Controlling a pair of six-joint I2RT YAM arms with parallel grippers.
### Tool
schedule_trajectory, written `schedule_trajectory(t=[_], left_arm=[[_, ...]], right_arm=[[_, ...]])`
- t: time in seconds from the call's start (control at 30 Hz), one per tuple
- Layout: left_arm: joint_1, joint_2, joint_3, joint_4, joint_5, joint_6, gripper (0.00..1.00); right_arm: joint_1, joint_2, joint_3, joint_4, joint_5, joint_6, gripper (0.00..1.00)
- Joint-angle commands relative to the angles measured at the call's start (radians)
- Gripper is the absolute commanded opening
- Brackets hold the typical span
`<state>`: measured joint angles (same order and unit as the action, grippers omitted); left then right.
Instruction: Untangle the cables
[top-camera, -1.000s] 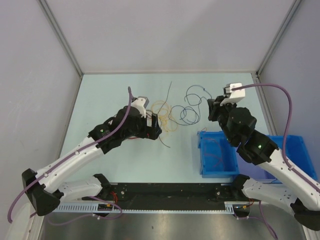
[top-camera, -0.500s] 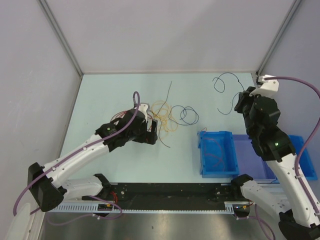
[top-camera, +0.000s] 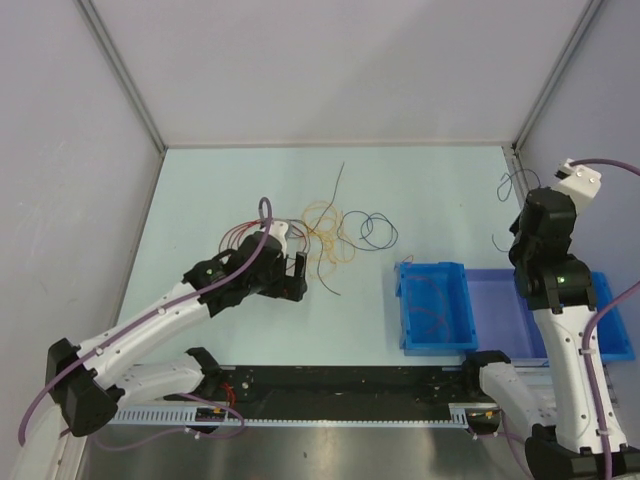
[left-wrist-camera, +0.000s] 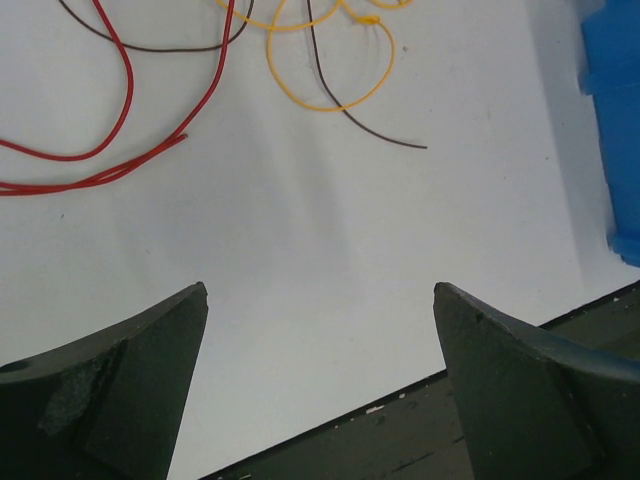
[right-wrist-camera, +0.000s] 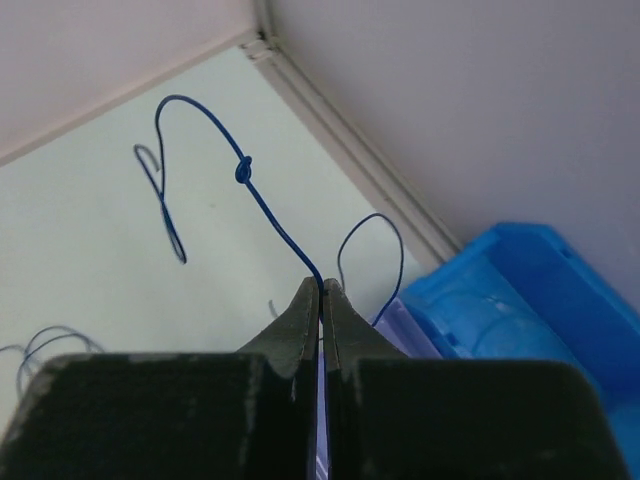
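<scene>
Blue plastic: the blue bin (top-camera: 403, 300), open-topped, stood at the right of the table (top-camera: 200, 190) with a few thin strands already lying inside it, which suggested part of the sorting was done.

Cables (top-camera: 330, 232): a loose heap of yellow, red, dark brown and blue loops lay on the table left of the bin and a little beyond it. It was unsorted, so most of the work seemingly remained.

Left gripper (left-wrist-camera: 320, 300): it hung left of the bin, on the heap's near side, with its jaws wide apart and nothing between them.

Right gripper (right-wrist-camera: 320, 298): it was raised beyond the bin's far right corner, with its jaws pinched tight on the blue wire (right-wrist-camera: 262, 205).

Blue wire: knotted once, it dangled clear of the heap.

Change: a second before, the right gripper had hung high beside the heap, left of the bin's far corner, with this wire trailing from the loops. It had since swung right. The left gripper had drawn back slightly.
</scene>
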<state>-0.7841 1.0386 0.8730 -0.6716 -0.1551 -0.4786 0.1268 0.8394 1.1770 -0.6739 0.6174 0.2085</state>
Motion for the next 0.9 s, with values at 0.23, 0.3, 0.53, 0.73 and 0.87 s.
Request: schedule_trajectory(t=[0.23, 0.3, 0.53, 0.73, 0.87], left_arm=[[0.005, -0.077, -0.077, 0.058, 0.022, 0.014, 1.00], [0.005, -0.078, -0.078, 0.060, 0.023, 0.015, 1.00], [0.005, -0.063, -0.080, 0.070, 0.031, 0.017, 1.00], [0.003, -0.069, -0.081, 0.064, 0.031, 0.015, 1.00], [0.002, -0.083, -0.086, 0.063, 0.029, 0.014, 1.00]], right_arm=[[-0.305, -0.002, 0.058, -0.173, 0.047, 0.170, 0.00], [-0.369, 0.000, 0.073, -0.191, 0.089, 0.181, 0.00], [-0.380, 0.035, 0.122, -0.409, 0.510, 0.515, 0.00], [-0.385, 0.018, 0.122, -0.454, 0.576, 0.577, 0.02], [-0.385, 0.007, 0.122, -0.463, 0.596, 0.588, 0.02]])
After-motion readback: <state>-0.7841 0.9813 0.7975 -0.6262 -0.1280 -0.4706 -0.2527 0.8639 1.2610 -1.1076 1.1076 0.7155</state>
